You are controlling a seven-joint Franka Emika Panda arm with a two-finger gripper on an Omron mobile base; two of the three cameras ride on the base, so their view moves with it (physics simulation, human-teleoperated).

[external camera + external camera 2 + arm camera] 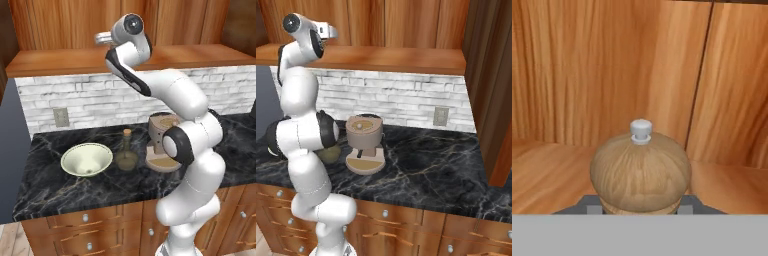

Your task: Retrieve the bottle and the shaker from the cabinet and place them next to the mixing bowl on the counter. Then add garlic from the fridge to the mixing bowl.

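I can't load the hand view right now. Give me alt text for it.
A wooden shaker with a domed top and a small white knob sits close in front of the gripper, whose dark fingertips flank its base. It stands on a wooden cabinet shelf with wood walls behind.

I see a matt, grained wooden shaker [640, 172] with a small smooth pale knob. The cabinet [587, 65] is warm streaked wood. The desk [45, 185] is glossy black veined stone. The bowl [86, 159] looks smooth, cream, glazed; the bottle [126, 156] dark glassy olive.
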